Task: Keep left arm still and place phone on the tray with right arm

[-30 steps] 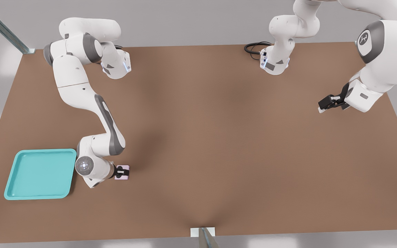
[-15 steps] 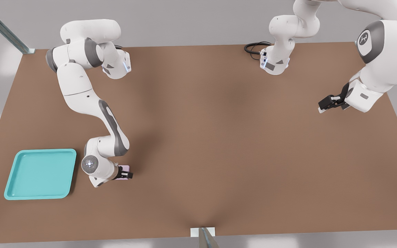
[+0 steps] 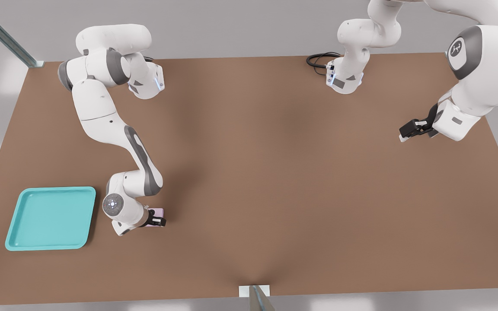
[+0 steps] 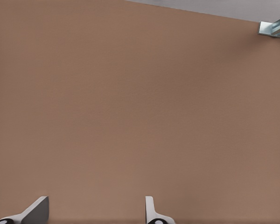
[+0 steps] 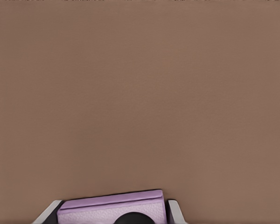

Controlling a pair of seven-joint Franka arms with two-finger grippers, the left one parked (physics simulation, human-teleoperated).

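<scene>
Pink-lilac phone (image 3: 158, 212) sits between the fingers of the end effector (image 3: 157, 221), which seems closed on its sides, close to the surface (image 3: 275, 172) near the front edge. The grasp step is in hand; next comes a lift and carry to the turquoise tray (image 3: 13, 242) beside it. The right arm (image 3: 102, 112) is bent down, its wrist low.

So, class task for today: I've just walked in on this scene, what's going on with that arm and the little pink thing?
The right arm is reaching down to the brown table, with its gripper at the small pink phone. In the right wrist view the phone sits between the two fingers, so it looks gripped. The turquoise tray lies apart from it, toward the front view's left, with nothing in it. The phone has not been placed on the tray yet.
</scene>
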